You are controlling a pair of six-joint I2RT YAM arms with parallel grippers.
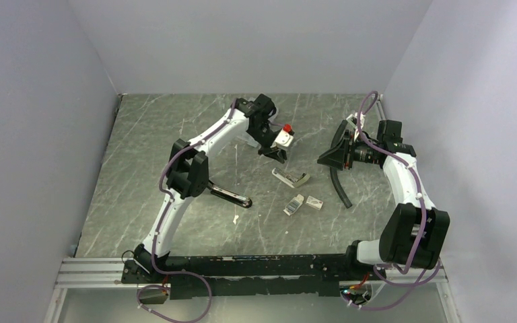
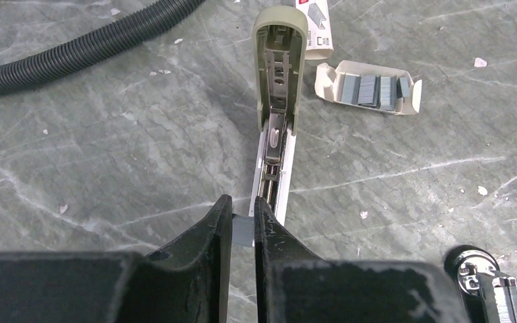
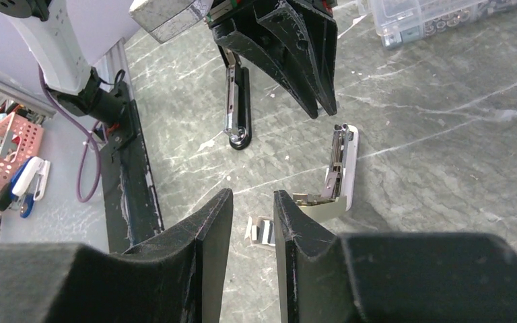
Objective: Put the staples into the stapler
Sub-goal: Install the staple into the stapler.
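Observation:
The stapler (image 2: pixel 279 74) lies flipped open on the table, its beige top to the right and its white base with the metal channel (image 2: pixel 272 168) toward my left gripper. My left gripper (image 2: pixel 243 208) is shut on a short grey strip of staples (image 2: pixel 242 230), held just above the left end of the channel. The white tray (image 2: pixel 369 87) holds several more strips, and the sleeve with the red mark (image 2: pixel 315 23) lies beside it. In the top view the left gripper (image 1: pixel 279 157) hovers over the stapler (image 1: pixel 291 178). My right gripper (image 3: pixel 252 202) is open and empty, off to the right.
A black corrugated hose (image 1: pixel 340 185) lies to the right of the stapler. A second, black stapler (image 1: pixel 232 196) lies to the left. A clear compartment case (image 3: pixel 437 17) stands at the far side. A pink basket (image 3: pixel 0 148) sits off the table.

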